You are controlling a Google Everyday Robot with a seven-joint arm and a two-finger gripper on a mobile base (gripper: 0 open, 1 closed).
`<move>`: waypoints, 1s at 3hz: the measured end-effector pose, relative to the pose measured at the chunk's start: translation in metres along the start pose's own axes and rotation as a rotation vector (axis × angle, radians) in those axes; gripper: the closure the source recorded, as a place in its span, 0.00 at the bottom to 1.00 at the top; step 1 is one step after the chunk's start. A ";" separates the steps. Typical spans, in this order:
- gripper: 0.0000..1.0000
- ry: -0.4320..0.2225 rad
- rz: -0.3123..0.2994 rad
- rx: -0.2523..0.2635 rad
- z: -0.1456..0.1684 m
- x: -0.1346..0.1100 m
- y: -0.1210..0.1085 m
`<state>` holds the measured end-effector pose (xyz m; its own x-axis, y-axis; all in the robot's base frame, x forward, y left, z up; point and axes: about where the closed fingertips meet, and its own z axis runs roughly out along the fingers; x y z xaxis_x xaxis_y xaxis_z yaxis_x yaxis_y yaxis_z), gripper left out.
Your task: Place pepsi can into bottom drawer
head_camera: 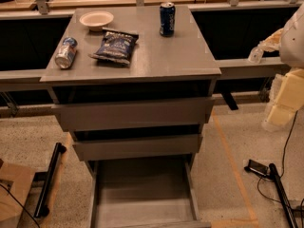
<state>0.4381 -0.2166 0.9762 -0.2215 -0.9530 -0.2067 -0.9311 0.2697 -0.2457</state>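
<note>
The pepsi can stands upright (long axis vertical) near the worktop's far right corner, inboard of the claw, which hangs beyond the worktop's right edge, fully open, while the bottom drawer lies open below.

Your arm shows at the right edge as pale stacked segments, partly cut off. Your gripper points mostly down, its fingers spread wide.
</note>
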 end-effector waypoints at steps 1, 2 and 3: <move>0.00 0.000 0.000 0.000 0.000 0.000 0.000; 0.00 -0.093 0.030 0.037 0.009 -0.008 -0.017; 0.00 -0.298 0.084 0.094 0.032 -0.031 -0.064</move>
<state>0.5143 -0.2003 0.9679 -0.1885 -0.8481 -0.4951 -0.8792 0.3704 -0.2997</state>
